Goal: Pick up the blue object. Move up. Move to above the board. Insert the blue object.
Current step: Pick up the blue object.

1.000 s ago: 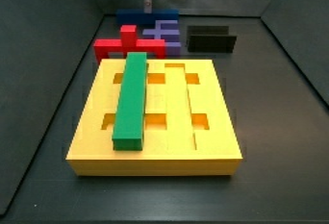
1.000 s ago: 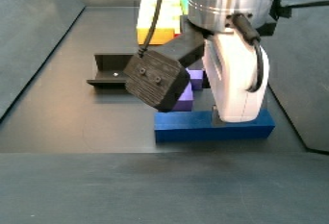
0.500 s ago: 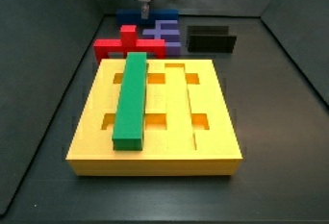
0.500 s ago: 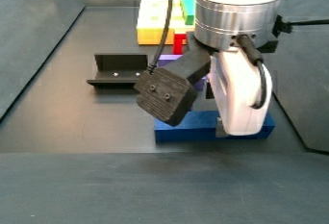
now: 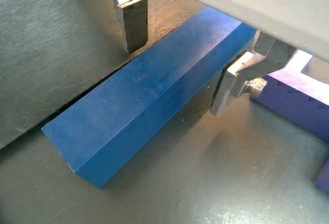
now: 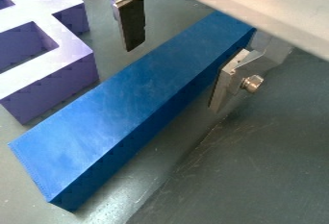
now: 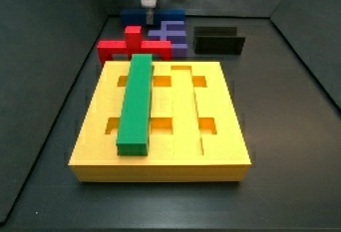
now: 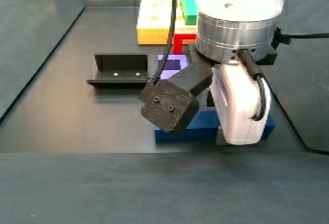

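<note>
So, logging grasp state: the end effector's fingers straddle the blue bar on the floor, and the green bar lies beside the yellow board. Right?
Not quite. The green bar lies on the board, in a groove, as a side view shows. The rest holds: the end effector straddles the blue bar on the floor, one finger on each side.

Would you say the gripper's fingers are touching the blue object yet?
Not yet. In both wrist views the gripper straddles the blue object, its fingers close beside the long faces, but they are still open and not touching it.
</note>
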